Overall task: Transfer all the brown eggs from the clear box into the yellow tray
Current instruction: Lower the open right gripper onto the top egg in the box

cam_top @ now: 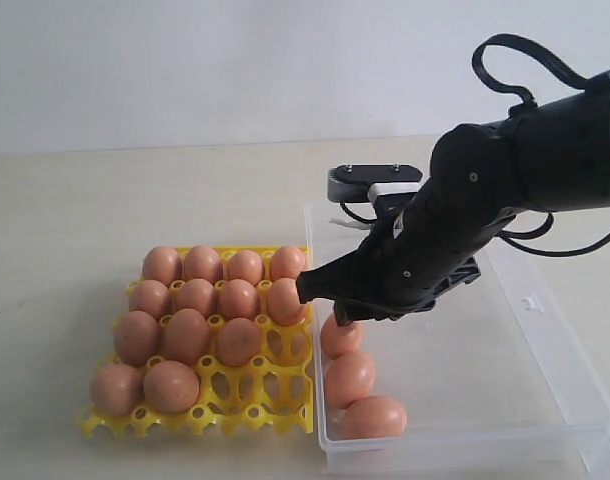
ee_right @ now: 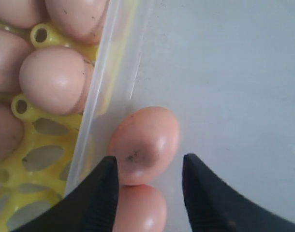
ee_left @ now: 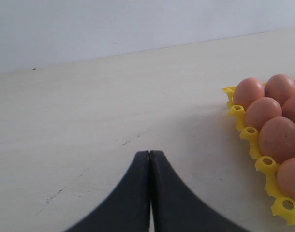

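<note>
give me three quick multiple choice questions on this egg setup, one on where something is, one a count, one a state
1. Where in the clear box do the brown eggs lie?
A. in a line along the wall beside the yellow tray
B. along the wall farthest from the tray
C. spread across the middle

2. How many eggs are in the box?
A. one
B. three
C. six

3. How does the left gripper stand?
A. shut, holding nothing
B. wide open
C. shut on an egg

Answers:
1 A: the exterior view shows them lined up against the wall next to the tray.
2 B: three eggs show inside the box.
3 A: the left wrist view shows it closed tight over bare table.
</note>
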`<state>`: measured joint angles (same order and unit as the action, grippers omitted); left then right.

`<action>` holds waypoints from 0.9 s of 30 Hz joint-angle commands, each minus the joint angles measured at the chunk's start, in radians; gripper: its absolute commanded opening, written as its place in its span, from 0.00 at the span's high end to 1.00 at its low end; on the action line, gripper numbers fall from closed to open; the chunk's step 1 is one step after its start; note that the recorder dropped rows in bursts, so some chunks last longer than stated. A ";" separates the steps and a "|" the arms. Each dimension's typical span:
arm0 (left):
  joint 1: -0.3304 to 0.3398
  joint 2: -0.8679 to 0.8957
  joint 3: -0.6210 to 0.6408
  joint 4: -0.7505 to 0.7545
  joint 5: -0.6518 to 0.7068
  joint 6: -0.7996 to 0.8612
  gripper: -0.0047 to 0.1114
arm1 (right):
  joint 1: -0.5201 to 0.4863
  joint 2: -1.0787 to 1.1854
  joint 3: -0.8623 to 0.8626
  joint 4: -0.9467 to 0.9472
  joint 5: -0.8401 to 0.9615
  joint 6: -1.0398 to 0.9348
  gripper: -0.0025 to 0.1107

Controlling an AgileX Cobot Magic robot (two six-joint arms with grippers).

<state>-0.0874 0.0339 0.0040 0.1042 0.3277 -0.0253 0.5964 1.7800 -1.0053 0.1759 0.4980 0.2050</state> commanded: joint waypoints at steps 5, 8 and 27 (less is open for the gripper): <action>-0.003 0.002 -0.004 -0.002 -0.012 -0.004 0.96 | -0.005 0.045 -0.023 0.068 -0.042 0.001 0.53; -0.003 0.002 -0.004 -0.002 -0.012 -0.004 0.96 | -0.005 0.058 -0.027 0.074 -0.055 0.001 0.48; -0.003 0.002 -0.004 -0.002 -0.012 -0.004 0.96 | -0.011 0.137 -0.026 0.105 -0.157 0.004 0.48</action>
<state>-0.0874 0.0339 0.0040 0.1042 0.3277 -0.0253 0.5927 1.9142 -1.0230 0.2681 0.3801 0.2092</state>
